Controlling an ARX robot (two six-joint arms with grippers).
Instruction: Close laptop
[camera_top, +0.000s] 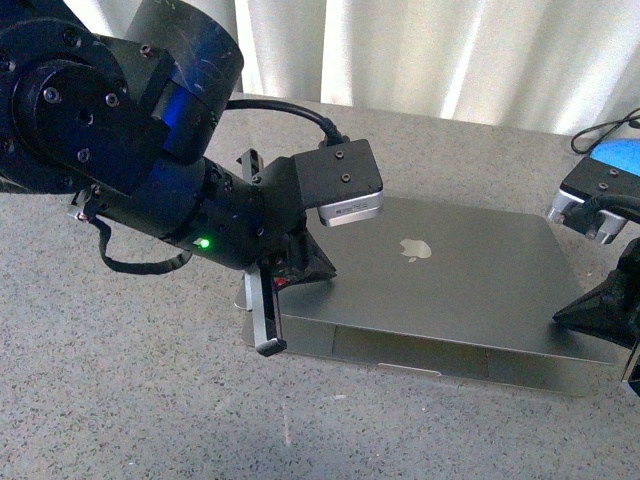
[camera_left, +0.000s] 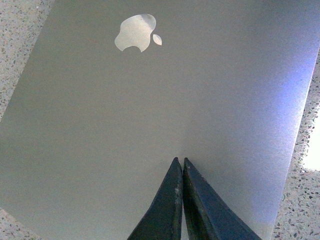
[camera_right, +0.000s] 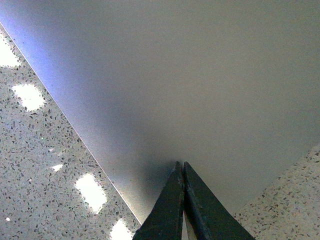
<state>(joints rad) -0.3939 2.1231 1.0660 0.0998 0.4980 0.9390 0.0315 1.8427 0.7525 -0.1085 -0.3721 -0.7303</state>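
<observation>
The grey laptop (camera_top: 450, 280) lies on the speckled table with its lid nearly down but still slightly raised, apple logo (camera_top: 415, 248) up; screen and keys are hidden. My left gripper (camera_top: 325, 268) is shut, its tips resting on the lid's left part. In the left wrist view the shut tips (camera_left: 179, 161) touch the lid (camera_left: 150, 110) below the logo (camera_left: 136, 32). My right gripper (camera_top: 562, 316) is shut, its tip on the lid's right front corner. In the right wrist view its tips (camera_right: 180, 165) press on the lid (camera_right: 190, 75) near a corner.
The speckled stone tabletop (camera_top: 130, 380) surrounds the laptop. White curtains (camera_top: 420, 50) hang behind the table's far edge. My left arm's bulky dark body (camera_top: 110, 130) fills the upper left. Bright light patches lie on the table beside the laptop (camera_right: 30, 95).
</observation>
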